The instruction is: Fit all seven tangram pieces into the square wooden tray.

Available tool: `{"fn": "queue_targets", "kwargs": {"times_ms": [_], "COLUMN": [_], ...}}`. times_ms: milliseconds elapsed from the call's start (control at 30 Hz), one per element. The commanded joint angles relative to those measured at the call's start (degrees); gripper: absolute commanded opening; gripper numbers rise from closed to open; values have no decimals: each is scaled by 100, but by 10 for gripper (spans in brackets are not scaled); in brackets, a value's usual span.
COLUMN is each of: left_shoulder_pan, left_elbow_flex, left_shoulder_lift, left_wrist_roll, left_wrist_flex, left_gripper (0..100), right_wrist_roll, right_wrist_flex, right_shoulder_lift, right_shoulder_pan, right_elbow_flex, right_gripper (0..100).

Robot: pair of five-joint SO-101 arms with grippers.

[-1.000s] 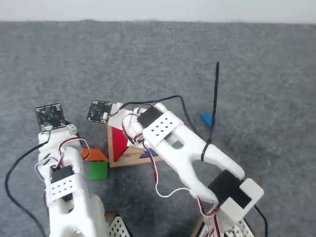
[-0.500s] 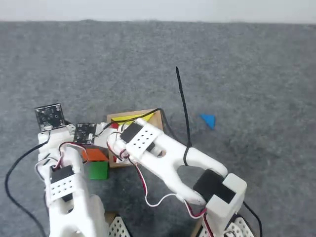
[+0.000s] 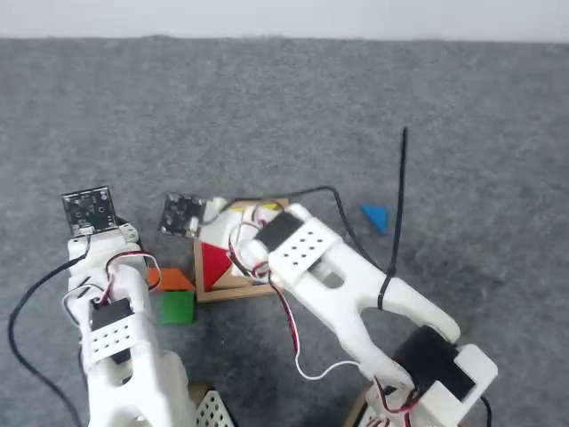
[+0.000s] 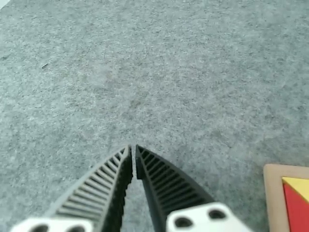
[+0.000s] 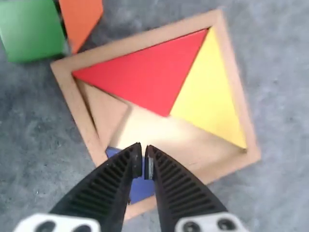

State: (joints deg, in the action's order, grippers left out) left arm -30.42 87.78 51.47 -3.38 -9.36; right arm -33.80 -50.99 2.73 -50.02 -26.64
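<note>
The gray surface [image 3: 400,107] holds the square tray [image 5: 135,45]. The right end effector [image 5: 144,157] hangs just over one corner of the tray, its fingers closed with nothing between them. Under the tips lies a blue piece [image 5: 142,186], right at the tray's rim. I cannot tell if it sits flat inside or rides up on the rim.

I think the job now is to push this piece onto the bare wood next to it. To do that well, the closed tips should press low on the piece's edge. They should slide it slowly toward the open middle, so it drops flat. A hard push could shove the whole tray, which looks light. It could also bump the red triangle [image 5: 145,72] out of place. The left end effector [image 4: 133,150] is closed too, holding nothing, over bare carpet near the tray.

The surface is fuzzy gray carpet, soft and a bit grippy. The tray is pale, smooth wood with a raised rim all round. The red triangle and the yellow triangle [image 5: 207,96] are big, flat and sharp-cornered. They lie inside the tray, touching. The green square [image 5: 31,29] and the orange piece [image 5: 79,17] sit just outside one corner of the tray. A small blue triangle [image 3: 375,216] lies well apart.
</note>
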Motion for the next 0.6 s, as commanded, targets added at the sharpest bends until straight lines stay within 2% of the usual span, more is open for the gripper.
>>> {"fn": "queue_targets", "kwargs": {"times_ms": [0, 267, 400, 567], "left_shoulder_pan": [-9, -18, -18, -18], "left_elbow_flex": [-163, -163, -163, -163], "left_shoulder_lift": [167, 167, 167, 167], "left_wrist_roll": [0, 0, 0, 0], "left_wrist_flex": [167, 167, 167, 167], "left_gripper": [13, 13, 13, 13], "right_wrist_roll": [53, 44, 44, 44], "right_wrist_flex": [374, 277, -295, -892], "right_shoulder_lift": [-119, -1508, -1411, -497], "right_shoulder_pan": [-303, -998, -796, -400], "right_elbow_flex": [-44, 747, 1213, 1169], "right_gripper": [24, 23, 23, 23]}}
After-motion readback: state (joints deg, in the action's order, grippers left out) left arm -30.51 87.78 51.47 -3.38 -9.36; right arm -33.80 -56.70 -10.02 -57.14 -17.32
